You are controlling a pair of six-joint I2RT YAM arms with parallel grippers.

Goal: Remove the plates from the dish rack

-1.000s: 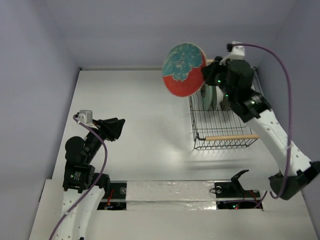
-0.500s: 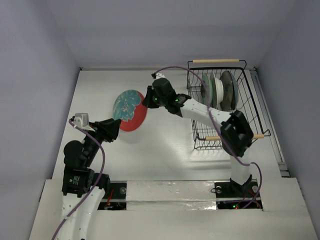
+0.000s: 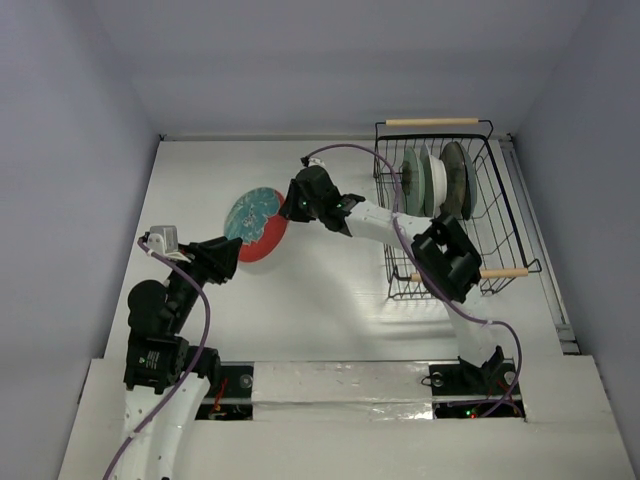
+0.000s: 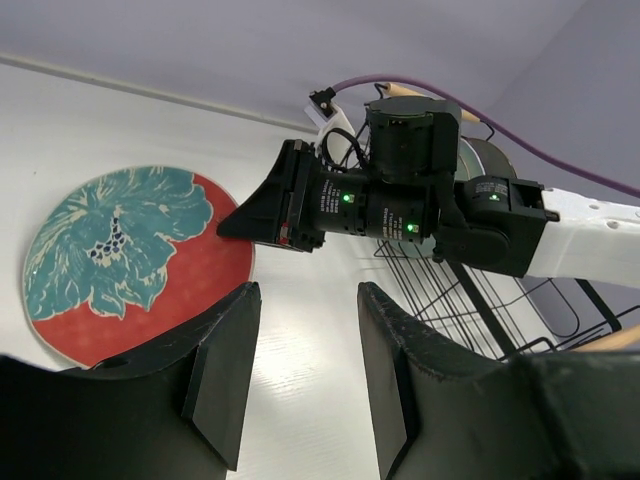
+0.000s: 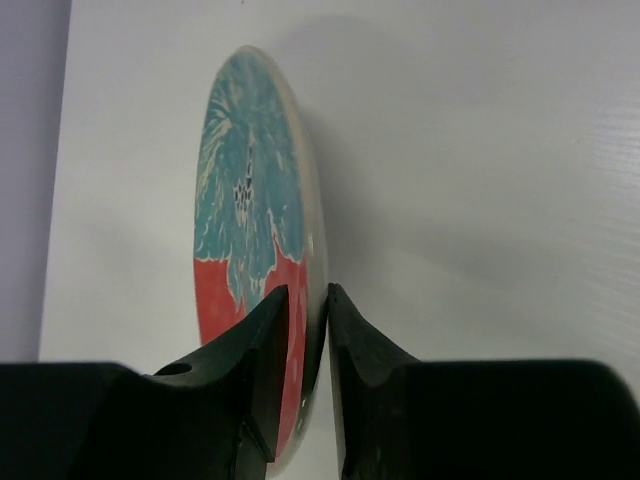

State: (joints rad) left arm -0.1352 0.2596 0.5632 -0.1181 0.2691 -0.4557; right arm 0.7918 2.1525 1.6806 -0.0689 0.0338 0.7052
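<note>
The red plate (image 3: 255, 222) with its teal floral centre lies low over the table at mid-left, also seen in the left wrist view (image 4: 120, 260) and edge-on in the right wrist view (image 5: 250, 200). My right gripper (image 3: 284, 211) (image 5: 307, 300) reaches across from the rack and is shut on this plate's right rim, one finger on each face. My left gripper (image 3: 232, 258) (image 4: 305, 300) hovers open just in front of the plate, holding nothing. The dish rack (image 3: 450, 122) (image 4: 470, 300), black wire with wooden handles, stands at the back right with five plates (image 3: 435, 180) upright in it.
The right arm's white forearm (image 3: 385, 222) stretches over the table between the rack and the red plate. Grey walls close the table at the back and both sides.
The right arm swung the red plate from high beside the rack down and left to the table in front of the left gripper. Its jaws look slightly wider. The left arm barely moved.
</note>
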